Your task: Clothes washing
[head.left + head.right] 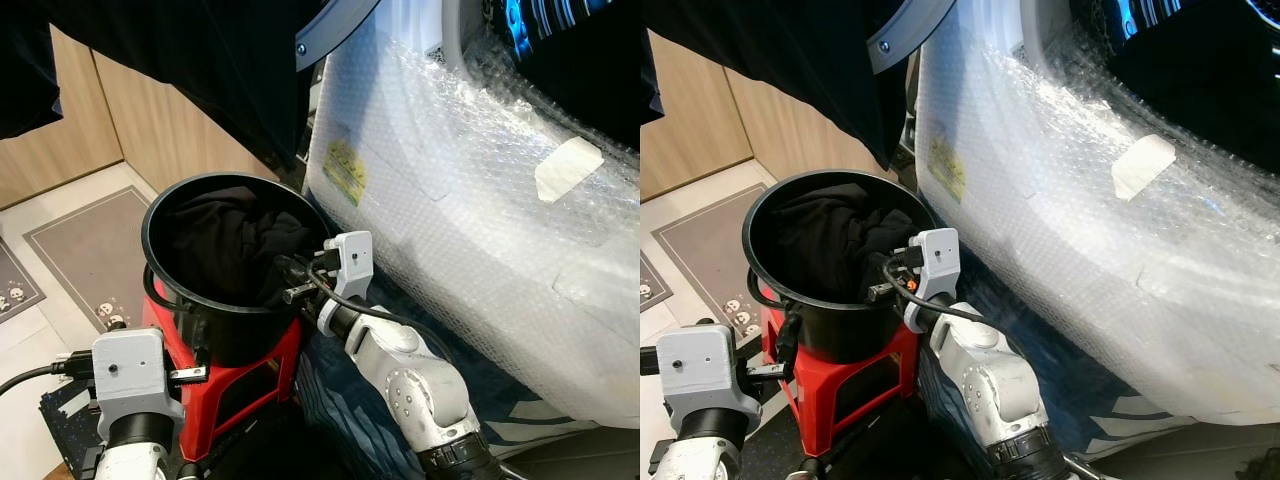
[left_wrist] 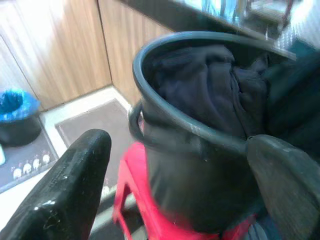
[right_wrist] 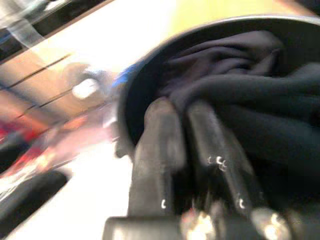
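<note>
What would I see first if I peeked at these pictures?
You'd spot the big black bucket stuffed with dark clothes, standing on a red stool in the middle. The right gripper reaches over its rim into the clothes. Behind it on the right rises a washing machine wrapped in bubble wrap.

Dark clothes (image 1: 235,245) crumpled inside black bucket (image 1: 165,265); bucket upright on red stool (image 1: 255,385).

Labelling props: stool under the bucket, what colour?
Red stool, clearest in the left eye view.
</note>
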Motion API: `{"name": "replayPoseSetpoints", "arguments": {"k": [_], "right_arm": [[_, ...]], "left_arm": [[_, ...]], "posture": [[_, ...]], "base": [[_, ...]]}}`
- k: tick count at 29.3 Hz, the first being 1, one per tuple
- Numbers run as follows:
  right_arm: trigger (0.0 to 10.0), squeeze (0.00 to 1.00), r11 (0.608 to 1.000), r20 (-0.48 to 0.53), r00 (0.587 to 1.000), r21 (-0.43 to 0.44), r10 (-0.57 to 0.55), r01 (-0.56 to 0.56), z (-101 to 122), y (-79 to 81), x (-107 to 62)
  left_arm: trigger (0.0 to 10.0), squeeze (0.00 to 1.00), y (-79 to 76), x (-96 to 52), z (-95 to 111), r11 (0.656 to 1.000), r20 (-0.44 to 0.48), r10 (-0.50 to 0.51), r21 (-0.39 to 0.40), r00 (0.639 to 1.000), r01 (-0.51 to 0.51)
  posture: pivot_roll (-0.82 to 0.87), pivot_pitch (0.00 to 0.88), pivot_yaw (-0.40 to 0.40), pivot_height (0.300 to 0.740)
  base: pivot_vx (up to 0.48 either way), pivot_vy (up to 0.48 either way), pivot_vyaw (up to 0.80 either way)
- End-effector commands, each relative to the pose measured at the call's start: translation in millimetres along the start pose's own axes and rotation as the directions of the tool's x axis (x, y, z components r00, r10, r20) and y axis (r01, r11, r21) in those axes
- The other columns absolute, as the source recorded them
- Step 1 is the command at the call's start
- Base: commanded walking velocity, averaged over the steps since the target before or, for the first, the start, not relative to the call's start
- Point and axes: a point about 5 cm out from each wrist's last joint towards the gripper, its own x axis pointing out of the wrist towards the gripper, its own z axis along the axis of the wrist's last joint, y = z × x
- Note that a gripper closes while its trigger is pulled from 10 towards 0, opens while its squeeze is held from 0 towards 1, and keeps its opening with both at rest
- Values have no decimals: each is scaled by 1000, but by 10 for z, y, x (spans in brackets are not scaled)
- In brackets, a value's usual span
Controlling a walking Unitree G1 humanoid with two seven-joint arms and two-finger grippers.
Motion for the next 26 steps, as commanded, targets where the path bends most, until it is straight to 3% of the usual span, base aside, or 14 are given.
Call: {"name": "replayPoseSetpoints", "arguments": {"k": [1, 6, 12, 13, 14, 16, 20, 26], "right_arm": [[0, 0, 993, 128, 985, -26, 118, -115, 323, 62, -131], [0, 0, 992, 138, 982, -23, 128, -126, 355, 65, -130], [0, 0, 979, 164, 965, -48, 205, -200, 412, 209, -109], [3490, 0, 980, 182, 964, -57, 196, -188, 437, 204, -113], [10000, 0, 981, 189, 963, -52, 193, -186, 454, 195, -113], [10000, 0, 981, 189, 963, -49, 194, -188, 457, 193, -112], [10000, 0, 967, 220, 945, 36, 240, -254, 640, 41, -190], [10000, 0, 947, 220, 928, 46, 300, -318, 783, -31, -279]], "left_arm": [[10000, 0, -31, 24, -13, 999, 9, -28, -20, 1000, 28], [10000, 0, -39, 41, -16, 999, 17, -34, -18, 999, 34], [10000, 0, -74, 102, -21, 999, 37, -44, -29, 998, 45], [10000, 0, -74, 102, -28, 999, 38, -43, -31, 998, 45], [10000, 0, -74, 103, -31, 999, 39, -43, -30, 998, 44], [10000, 0, -74, 104, -31, 999, 39, -43, -30, 998, 44], [10000, 0, -75, 137, -37, 998, 49, -42, -34, 998, 44], [10000, 0, -111, 180, -35, 997, 67, -61, -38, 996, 64]], "posture": [[167, 108, -203, 740], [163, 99, -203, 740], [167, 70, -212, 740], [167, 65, -214, 740], [167, 65, -214, 740], [167, 65, -214, 740], [159, 45, -215, 740], [151, 37, -214, 740]], "base": [[0, 0, 0], [0, 0, 0], [0, 0, 0], [0, 0, 0], [0, 0, 0], [0, 0, 0], [0, 0, 0], [0, 0, 0]]}}
